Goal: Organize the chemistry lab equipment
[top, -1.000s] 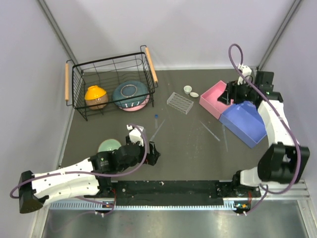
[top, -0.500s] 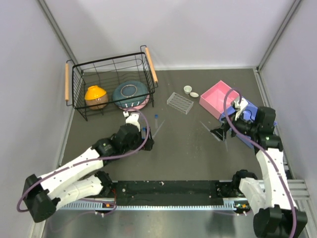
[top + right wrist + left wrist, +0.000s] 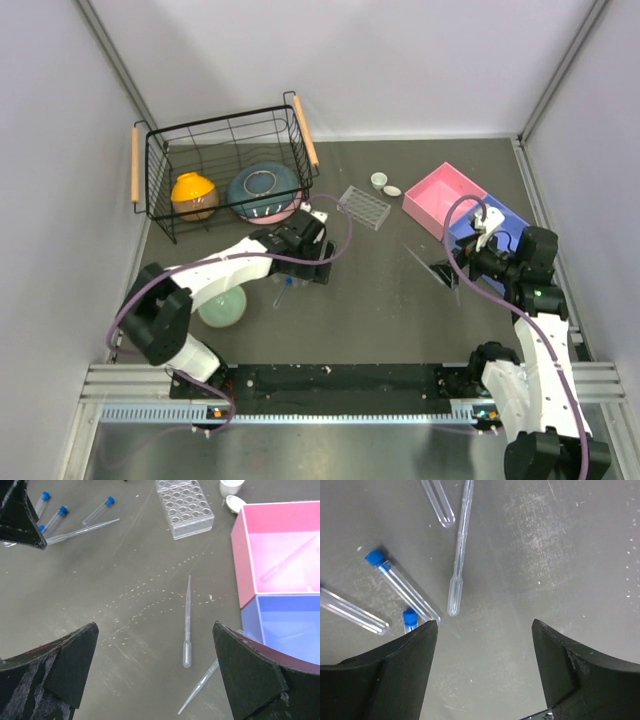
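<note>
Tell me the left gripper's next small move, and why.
Probably nudge the left gripper forward and a little toward the capped tubes, to straddle the nearest pipette. Its jaws stand open and empty over the table; the pipette's bulb end lies just ahead of the gap, off-centre toward the tubes.

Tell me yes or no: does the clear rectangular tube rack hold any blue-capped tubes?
No, the wells of the clear rectangular tube rack show empty, and the small clear blue-capped tubes lie flat on the table.
</note>
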Robot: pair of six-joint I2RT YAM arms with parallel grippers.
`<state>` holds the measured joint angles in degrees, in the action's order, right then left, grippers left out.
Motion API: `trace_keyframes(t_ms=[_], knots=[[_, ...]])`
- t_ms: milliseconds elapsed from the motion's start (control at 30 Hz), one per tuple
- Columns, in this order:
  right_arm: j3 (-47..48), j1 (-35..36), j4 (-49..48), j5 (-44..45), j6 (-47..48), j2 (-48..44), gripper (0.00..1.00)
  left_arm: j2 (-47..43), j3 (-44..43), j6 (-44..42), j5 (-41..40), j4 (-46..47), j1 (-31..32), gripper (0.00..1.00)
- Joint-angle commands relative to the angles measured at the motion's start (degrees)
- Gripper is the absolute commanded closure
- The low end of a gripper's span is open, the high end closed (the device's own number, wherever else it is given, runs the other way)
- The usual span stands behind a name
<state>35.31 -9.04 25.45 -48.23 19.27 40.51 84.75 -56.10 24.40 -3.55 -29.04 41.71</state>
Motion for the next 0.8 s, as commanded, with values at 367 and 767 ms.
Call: trace_keyframes(t_ms=[367, 767], knots=[[0.3, -1.2, -1.6, 2.7, 3.4, -1.4, 0.01, 16.9, -13.0, -6.1, -3.5, -6.0, -0.1, 0.35], [0.1, -1.1, -1.5, 3.0, 3.8, -0.9, 0.01, 22.4, -15.1, -8.1, 0.1, -6.5, -2.3, 0.5]])
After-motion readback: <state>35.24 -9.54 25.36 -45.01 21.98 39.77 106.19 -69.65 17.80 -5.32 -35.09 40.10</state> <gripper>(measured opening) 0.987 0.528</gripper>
